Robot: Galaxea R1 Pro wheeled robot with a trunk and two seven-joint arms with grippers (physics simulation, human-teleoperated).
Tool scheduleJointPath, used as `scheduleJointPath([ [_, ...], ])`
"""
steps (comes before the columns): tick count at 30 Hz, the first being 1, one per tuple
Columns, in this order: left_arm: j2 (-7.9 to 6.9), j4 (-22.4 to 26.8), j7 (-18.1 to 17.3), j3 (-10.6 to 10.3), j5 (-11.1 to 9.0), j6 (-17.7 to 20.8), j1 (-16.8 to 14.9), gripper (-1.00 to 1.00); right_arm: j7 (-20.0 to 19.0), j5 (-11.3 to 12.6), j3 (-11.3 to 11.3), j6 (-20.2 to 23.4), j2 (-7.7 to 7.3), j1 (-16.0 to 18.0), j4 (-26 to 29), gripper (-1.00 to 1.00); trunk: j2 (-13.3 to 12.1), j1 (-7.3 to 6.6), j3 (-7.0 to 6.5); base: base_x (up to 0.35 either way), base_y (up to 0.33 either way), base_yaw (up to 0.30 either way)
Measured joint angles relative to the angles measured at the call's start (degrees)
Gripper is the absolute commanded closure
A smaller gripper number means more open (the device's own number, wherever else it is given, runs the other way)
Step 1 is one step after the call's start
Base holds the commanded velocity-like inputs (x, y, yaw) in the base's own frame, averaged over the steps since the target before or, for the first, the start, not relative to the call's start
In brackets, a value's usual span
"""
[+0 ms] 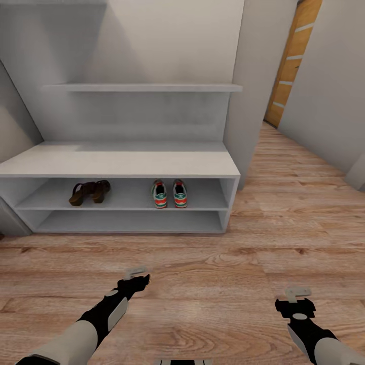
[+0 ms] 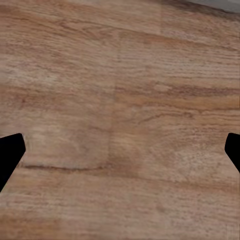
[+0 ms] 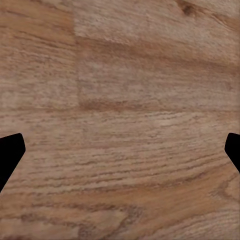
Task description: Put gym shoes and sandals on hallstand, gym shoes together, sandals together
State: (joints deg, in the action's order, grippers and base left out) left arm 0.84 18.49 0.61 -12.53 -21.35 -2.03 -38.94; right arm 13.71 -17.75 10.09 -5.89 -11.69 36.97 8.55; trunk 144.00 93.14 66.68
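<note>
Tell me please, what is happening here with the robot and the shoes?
The two sandals and the two gym shoes stand in pairs on the upper open shelf of the hallstand. The left gripper and right gripper hang over the corridor floor, jaws open, holding nothing.

Wood-plank corridor floor [image 2: 120, 100] between spread fingertips [image 2: 10, 155]

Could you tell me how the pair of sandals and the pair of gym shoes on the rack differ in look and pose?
The sandals are dark brown and open-strapped; the gym shoes are white with green and red-orange patches. The sandals lie angled toward the shelf's left part; the gym shoes stand straight and parallel, right of its middle. Both pairs sit side by side on the same shelf of the hallstand, off the floor.
</note>
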Motion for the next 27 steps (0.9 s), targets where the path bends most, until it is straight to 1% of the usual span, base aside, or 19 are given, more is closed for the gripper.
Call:
scheduleJointPath([
  [4, -1.58, -0.08, -0.03, -0.01, 0.0, -0.01, 0.0, -1.0, 0.0, 0.0, 0.07, -1.23, 0.0, -0.03, -0.91, -1.0, 0.0, 0.0, 0.0, -0.002, 0.002, 0.0],
  [6, -1.87, -0.14, -0.04, -0.02, 0.0, -0.02, 0.0, -1.0, 0.0, -0.02, 0.08, -1.73, 0.0, -0.04, -1.65, -1.0, 0.0, 0.0, 0.0, -0.001, 0.001, 0.0],
  [11, -2.72, -1.71, -0.07, -0.03, 0.05, -0.11, 0.0, -1.0, 0.02, 0.02, 0.12, -4.16, -0.03, -0.12, -7.6, -1.0, 0.0, 0.0, 0.0, 0.0, 0.0, 0.0],
  [14, -2.97, -2.27, -0.07, -0.03, 0.06, -0.24, 0.0, -1.0, 0.07, 0.05, 0.16, -4.65, -0.03, -0.52, -9.13, -1.0, 0.0, 0.0, 0.0, 0.0, 0.0, 0.0],
  [17, -3.31, -2.76, -0.09, -0.07, 0.1, -0.42, 0.0, -1.0, 0.22, 0.09, 0.22, -5.12, -0.09, -2.25, -10.43, -1.0, 0.0, 0.0, 0.0, 0.0, 0.0, 0.0],
  [18, -3.31, -2.77, -0.09, -0.07, 0.1, -0.42, 0.0, -1.0, 0.22, 0.06, 0.17, -5.12, -0.09, -2.28, -10.43, -1.0, 0.0, 0.0, 0.0, 0.0, 0.0, 0.0],
  [25, -4.6, -3.52, -0.12, -0.17, 0.19, -0.6, 0.0, -1.0, 0.38, 0.05, 0.23, -5.54, -0.28, -7.42, -11.45, -1.0, 0.0, 0.0, 0.0, 0.0, 0.0, 0.0],
  [26, -4.6, -3.53, -0.12, -0.18, 0.19, -0.6, 0.0, -1.0, 0.38, 0.02, 0.19, -5.54, -0.28, -7.44, -11.45, -1.0, 0.0, 0.0, 0.0, 0.0, 0.0, 0.0],
  [27, -4.73, -3.79, -0.12, -0.18, 0.2, -0.61, 0.0, -1.0, 0.39, 0.04, 0.23, -5.54, -0.29, -8.15, -11.51, -1.0, 0.0, 0.0, 0.0, 0.0, 0.0, 0.0],
])
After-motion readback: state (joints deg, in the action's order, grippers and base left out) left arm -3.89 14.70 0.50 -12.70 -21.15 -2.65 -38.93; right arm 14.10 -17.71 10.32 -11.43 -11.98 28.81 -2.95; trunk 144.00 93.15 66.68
